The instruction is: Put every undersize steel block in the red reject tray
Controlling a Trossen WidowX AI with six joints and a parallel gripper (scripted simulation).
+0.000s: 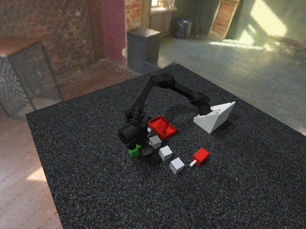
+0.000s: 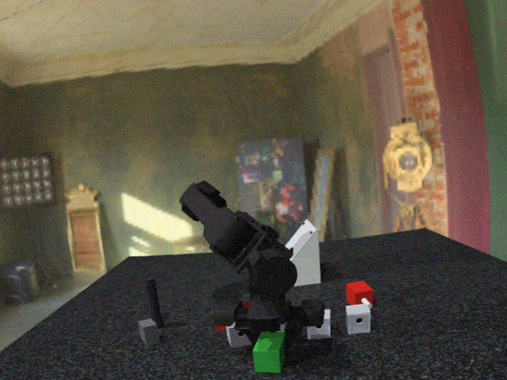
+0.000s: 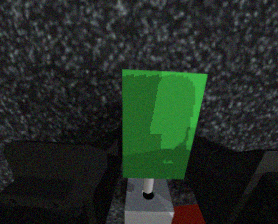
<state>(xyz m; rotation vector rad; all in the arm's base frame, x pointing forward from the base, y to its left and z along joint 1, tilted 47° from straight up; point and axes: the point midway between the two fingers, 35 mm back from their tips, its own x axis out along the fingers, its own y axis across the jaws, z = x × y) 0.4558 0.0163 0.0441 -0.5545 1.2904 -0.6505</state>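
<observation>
The wrist view alone shows a pale pin (image 3: 148, 185) reaching from the green GO gauge (image 1: 134, 152) (image 2: 268, 358) (image 3: 160, 125) to the dark hole of a steel block (image 3: 145, 200), at the bottom of the frame; how deep it goes is unclear. The exterior view alone shows an upright dark cylinder (image 2: 153, 303) behind a small gray block (image 2: 149, 332), at lower left. The top view shows the red reject tray (image 1: 159, 122) near the center, mostly hidden by the arm in the exterior view. All stand on a speckled black tabletop (image 1: 112, 191) (image 2: 84, 345) in an old room with brick, a magenta wall strip (image 1: 113, 23) (image 2: 460, 112) and sunlit green plaster. Right of center in the top view, a white wedge (image 1: 214, 121) (image 2: 306, 266) stands above a red gauge (image 1: 200, 155) (image 2: 358, 293) with a white pin. The green gauge has a boxy, bright handle, lower left of center from above and bottom center outside, and the black gripper (image 1: 139, 149) (image 2: 269, 321) (image 3: 150, 129) is clamped on it.
</observation>
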